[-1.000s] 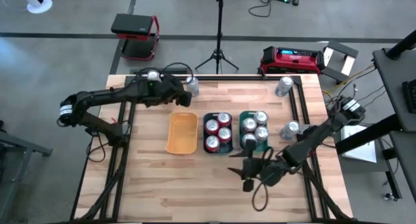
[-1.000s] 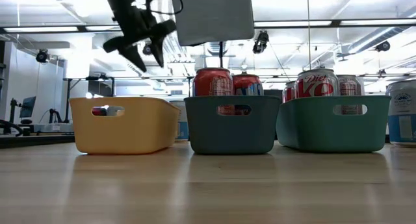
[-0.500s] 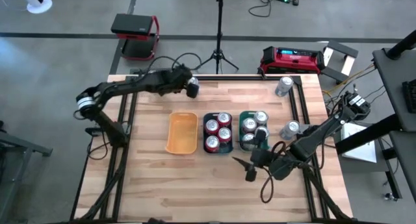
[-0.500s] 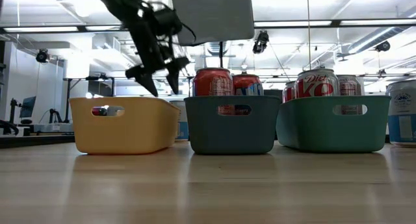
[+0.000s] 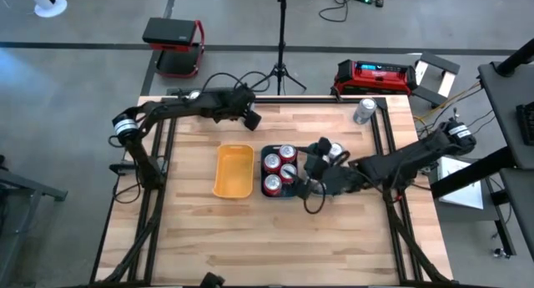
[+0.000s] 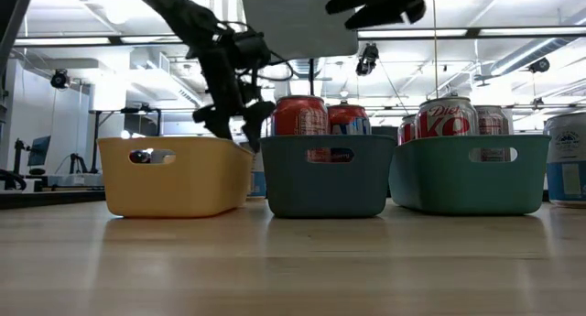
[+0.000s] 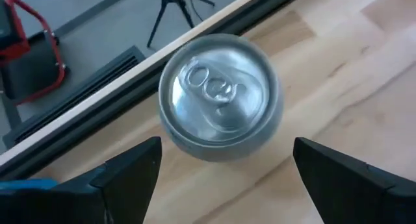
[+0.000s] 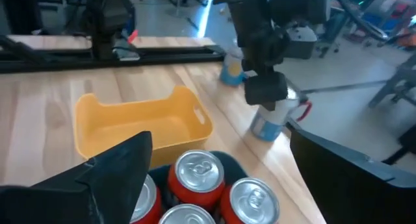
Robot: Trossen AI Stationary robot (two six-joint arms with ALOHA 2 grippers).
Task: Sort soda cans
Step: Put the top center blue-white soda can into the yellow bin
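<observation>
Currently, I log: left gripper (image 7: 221, 178) wide open over a silver can (image 7: 220, 105) at the desk (image 5: 275, 238) far edge; right gripper (image 8: 221, 185) open, empty, above the trays.

Colours: trays and cans
Yellow tray (image 5: 234, 171), dark teal tray (image 6: 325, 177) with red cans (image 5: 279, 168), green tray (image 6: 469, 174); silver-grey can (image 7: 220, 97) between open left gripper (image 7: 224, 175) fingers.

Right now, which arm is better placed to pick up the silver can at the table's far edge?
Left. The left gripper hangs open straight above the silver can, fingers either side. The right gripper is over the filled trays, well away from it.
</observation>
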